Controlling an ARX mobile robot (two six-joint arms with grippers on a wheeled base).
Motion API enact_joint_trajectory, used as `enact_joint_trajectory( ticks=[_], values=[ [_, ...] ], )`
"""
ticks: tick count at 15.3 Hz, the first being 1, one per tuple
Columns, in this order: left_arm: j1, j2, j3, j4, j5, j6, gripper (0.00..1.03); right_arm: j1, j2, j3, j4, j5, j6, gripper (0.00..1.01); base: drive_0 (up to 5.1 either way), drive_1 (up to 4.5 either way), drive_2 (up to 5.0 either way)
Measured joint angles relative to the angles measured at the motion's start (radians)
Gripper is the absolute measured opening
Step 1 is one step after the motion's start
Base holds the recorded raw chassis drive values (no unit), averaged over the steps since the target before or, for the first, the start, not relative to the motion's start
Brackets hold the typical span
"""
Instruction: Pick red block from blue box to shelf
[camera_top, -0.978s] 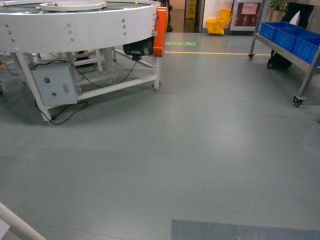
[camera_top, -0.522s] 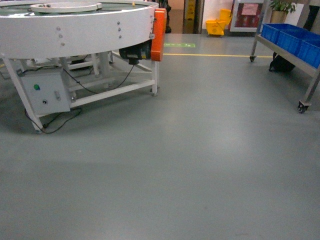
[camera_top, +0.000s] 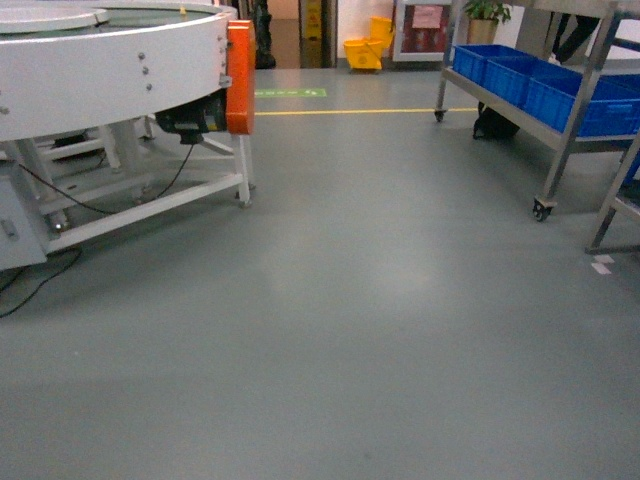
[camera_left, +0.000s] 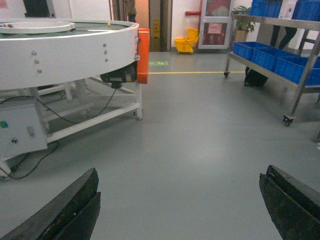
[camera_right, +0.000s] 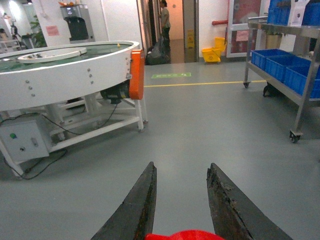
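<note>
right tool narrow on the red block, left tool wide and bare; risk: jolts while rolling toward the shelf may shake the block loose.

This is a factory or warehouse floor. A large round white conveyor table stands on a steel frame with a motor, an orange guard and a control box. Steel wheeled racks carry blue crates. The grey floor has a yellow line, and a yellow mop bucket stands by the doorway.
</note>
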Motion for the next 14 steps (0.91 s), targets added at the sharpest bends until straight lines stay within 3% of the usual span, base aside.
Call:
enact_joint_trajectory(
  ticks=[14],
  values=[
    [0.0, 0.0, 0.0, 0.0, -0.001, 0.0, 0.98, 0.0, 0.0, 0.0, -0.002, 0.0, 0.0, 0.26, 0.0, 4.1, -4.0]
  ],
)
